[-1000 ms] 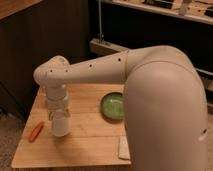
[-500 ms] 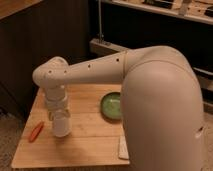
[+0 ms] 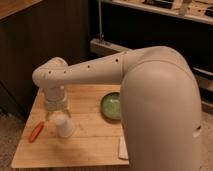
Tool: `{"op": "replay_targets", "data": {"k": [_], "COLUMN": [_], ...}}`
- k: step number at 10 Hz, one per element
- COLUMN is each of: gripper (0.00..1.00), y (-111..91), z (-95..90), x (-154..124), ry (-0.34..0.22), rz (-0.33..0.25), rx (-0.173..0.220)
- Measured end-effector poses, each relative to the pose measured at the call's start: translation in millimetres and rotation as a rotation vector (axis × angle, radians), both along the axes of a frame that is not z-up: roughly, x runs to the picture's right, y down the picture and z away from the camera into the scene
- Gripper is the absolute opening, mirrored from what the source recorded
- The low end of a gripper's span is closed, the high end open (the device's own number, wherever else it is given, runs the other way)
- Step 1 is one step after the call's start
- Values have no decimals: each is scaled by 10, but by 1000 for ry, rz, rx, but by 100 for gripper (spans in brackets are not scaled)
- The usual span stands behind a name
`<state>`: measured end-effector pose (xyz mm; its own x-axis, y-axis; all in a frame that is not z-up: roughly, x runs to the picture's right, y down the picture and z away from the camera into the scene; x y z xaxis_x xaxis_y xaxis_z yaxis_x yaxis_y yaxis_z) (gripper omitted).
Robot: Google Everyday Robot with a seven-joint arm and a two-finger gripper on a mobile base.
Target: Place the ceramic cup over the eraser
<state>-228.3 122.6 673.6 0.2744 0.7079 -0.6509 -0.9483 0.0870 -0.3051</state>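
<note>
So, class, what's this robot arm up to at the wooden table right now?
The robot's pincer hangs straight down over the left part of the light wooden table, right at the top of a small plain white ceramic cup that is still above the tabletop. A slim orange stick-like object lies to its left, a round green plate to its right. No eraser is visible.

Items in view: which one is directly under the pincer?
The ceramic cup, white and upside down, is right below the pincer. The orange stick lies to its left; the green plate is farther right.
</note>
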Motion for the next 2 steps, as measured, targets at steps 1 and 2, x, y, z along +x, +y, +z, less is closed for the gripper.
{"op": "replay_targets", "data": {"k": [1,2], "gripper": [60,60], "y": [-3,-5], "z": [-7,-11], "x": [-3,-5], "ry": [-4,-5], "rz": [1,1], "rx": [5,7]}}
